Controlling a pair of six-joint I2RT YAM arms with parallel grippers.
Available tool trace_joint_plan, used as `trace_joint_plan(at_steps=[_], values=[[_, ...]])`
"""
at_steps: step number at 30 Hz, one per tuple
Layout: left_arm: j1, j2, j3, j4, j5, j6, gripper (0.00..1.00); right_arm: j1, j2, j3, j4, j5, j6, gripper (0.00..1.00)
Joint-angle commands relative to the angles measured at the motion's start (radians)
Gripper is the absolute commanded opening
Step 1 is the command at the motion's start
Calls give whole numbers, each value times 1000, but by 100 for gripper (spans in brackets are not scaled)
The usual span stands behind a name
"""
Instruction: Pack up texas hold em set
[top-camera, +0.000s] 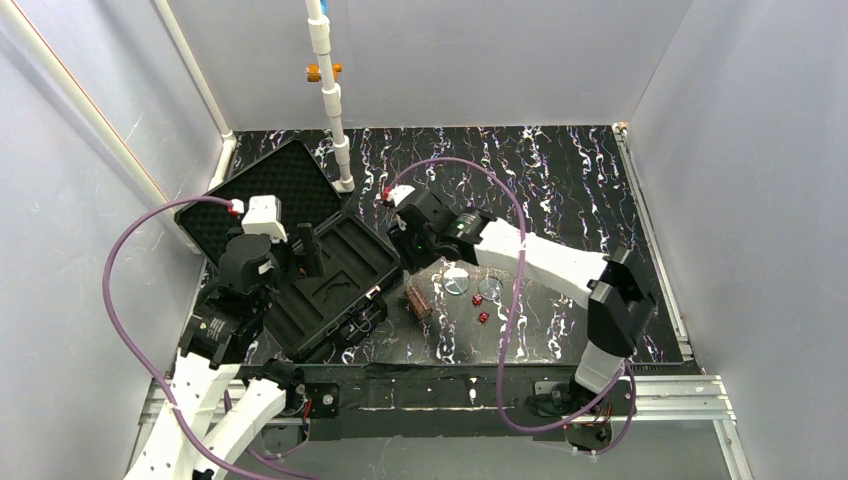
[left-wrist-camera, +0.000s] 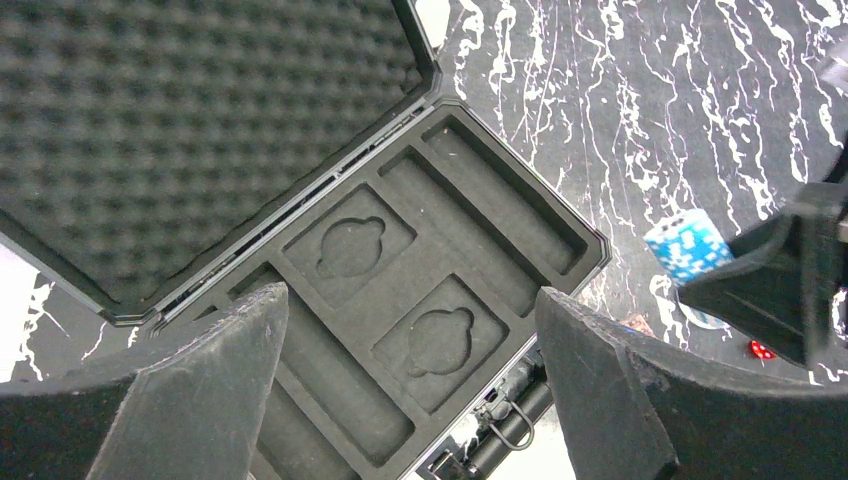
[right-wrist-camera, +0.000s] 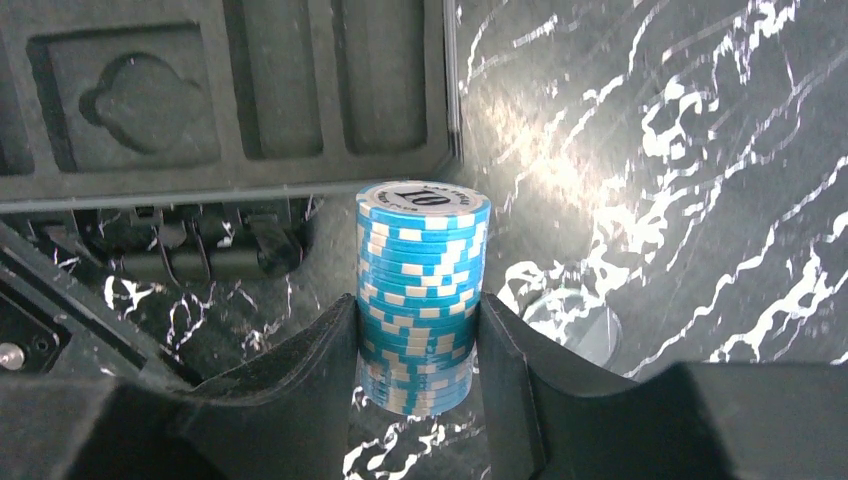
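Bottom centre, the right gripper (right-wrist-camera: 420, 320) clenches the blue-white chip stack (right-wrist-camera: 422, 250), its fingers (right-wrist-camera: 300, 385) hiding the stack's lower sides. Upper left beyond is the open case (right-wrist-camera: 250, 100). The left gripper (left-wrist-camera: 408, 295) hangs released above its foam slots (left-wrist-camera: 470, 215). Tiny red dice (top-camera: 483, 317) barely resolve mid-frame overhead.

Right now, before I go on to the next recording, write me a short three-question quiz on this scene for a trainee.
1. True or false: the right claw is closed on the blue-white chip stack.
2. Pick one. In the slots that show, the case holds: A) chips, B) dice, C) nothing.
3. Short answer: which claw hangs open above the case?

Key: 1 true. 2 C. 3 the left claw.
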Motion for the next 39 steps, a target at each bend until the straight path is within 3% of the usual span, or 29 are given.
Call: trace_joint_plan(at_steps=[1, 20, 39], values=[[-1, -36, -4, -1, -72, -5, 93, 6, 72, 166, 33, 12, -69, 1], [-1, -82, -10, -1, -137, -8, 93, 6, 376, 561, -43, 5, -140, 1], [-1, -81, -11, -1, -146, -8, 93, 5, 601, 807, -23, 16, -188, 1]])
